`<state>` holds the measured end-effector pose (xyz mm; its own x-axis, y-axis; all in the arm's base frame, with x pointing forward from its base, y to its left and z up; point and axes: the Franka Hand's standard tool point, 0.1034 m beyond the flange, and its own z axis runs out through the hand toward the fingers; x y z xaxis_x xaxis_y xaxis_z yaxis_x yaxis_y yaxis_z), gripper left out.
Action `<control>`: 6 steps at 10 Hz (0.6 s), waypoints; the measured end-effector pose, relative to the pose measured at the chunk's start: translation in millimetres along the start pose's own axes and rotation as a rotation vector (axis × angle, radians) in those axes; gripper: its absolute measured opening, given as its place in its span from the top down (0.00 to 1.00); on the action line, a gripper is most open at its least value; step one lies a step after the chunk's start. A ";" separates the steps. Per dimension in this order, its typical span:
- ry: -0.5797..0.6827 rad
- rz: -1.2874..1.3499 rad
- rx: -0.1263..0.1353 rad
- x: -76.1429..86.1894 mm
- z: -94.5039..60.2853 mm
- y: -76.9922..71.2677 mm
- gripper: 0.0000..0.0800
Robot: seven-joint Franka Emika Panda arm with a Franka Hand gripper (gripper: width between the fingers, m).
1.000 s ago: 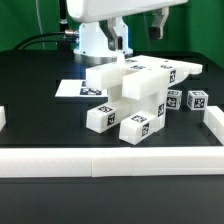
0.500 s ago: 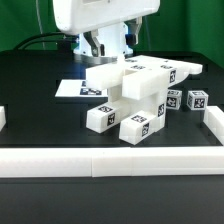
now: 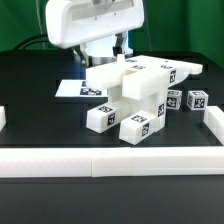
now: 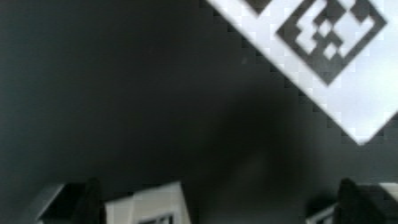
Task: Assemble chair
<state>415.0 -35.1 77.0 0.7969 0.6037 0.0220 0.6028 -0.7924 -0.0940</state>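
chair (image 3: 135, 92): one glossy white blocky plastic assembly
cubes (image 3: 197, 99): two, small, white, tagged, just beside chair
gripper (image 4: 214, 200): one, jaws apart, empty

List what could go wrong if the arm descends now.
1. The open gripper has a white part sitting off centre, close to one finger. Going down, that finger might strike the part instead of straddling it.
2. Such a knock could push the chair into the loose cubes right beside it.
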 end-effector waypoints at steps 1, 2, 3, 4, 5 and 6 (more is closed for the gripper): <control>-0.006 -0.001 -0.010 0.0 6.5 0.2 0.19; -0.012 0.004 -0.015 2.1 12.4 -3.0 0.19; -0.016 0.010 -0.017 5.7 18.6 -7.7 0.19; -0.016 0.021 -0.014 13.1 20.0 -10.4 0.19; -0.007 0.035 -0.018 22.9 18.2 -10.4 0.19; -0.002 0.032 -0.022 30.6 17.7 -10.2 0.19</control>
<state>432.5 -7.0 60.9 0.8157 0.5783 0.0178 0.5779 -0.8128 -0.0732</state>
